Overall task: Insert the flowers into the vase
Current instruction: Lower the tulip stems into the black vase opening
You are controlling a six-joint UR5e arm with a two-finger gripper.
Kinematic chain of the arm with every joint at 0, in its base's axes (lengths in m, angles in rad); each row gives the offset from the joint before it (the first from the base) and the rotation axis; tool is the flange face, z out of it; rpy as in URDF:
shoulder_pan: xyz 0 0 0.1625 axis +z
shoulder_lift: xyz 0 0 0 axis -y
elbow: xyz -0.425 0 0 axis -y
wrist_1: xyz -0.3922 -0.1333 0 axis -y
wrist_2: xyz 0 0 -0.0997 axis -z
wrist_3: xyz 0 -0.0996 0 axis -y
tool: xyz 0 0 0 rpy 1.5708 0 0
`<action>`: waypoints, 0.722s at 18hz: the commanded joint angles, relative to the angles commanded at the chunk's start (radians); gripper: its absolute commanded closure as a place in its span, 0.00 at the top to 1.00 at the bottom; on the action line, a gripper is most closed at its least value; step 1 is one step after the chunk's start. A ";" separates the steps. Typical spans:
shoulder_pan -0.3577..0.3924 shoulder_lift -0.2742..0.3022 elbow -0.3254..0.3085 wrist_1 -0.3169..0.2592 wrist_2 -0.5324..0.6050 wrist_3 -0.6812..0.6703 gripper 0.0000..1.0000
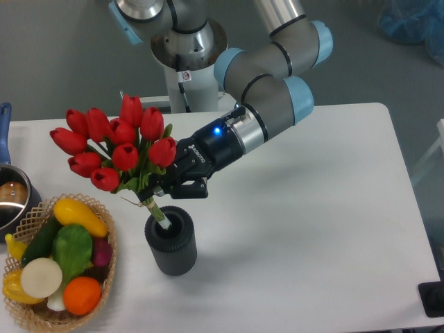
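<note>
The flowers (116,147) are a bunch of red tulips with green stems, tilted up and to the left. Their stem ends reach down into the round mouth of the vase (171,241), a dark grey ribbed cylinder standing on the white table. My gripper (168,189) is shut on the flowers at the stems, just above and slightly left of the vase's mouth. The lowest part of the stems is visible at the vase's mouth.
A wicker basket (103,285) with several colourful vegetables sits at the front left, close to the vase. A metal pot (12,198) with a blue handle stands at the left edge. The arm's base (187,66) rises behind the table.
</note>
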 joint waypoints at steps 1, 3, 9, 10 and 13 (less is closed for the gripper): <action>0.000 0.000 0.000 0.000 0.000 0.002 0.07; 0.003 -0.002 -0.008 0.000 0.000 0.003 0.07; 0.011 -0.011 -0.026 0.000 0.000 0.003 0.07; 0.011 -0.012 -0.025 0.000 0.000 0.003 0.07; 0.012 -0.031 -0.025 -0.002 -0.002 0.003 0.07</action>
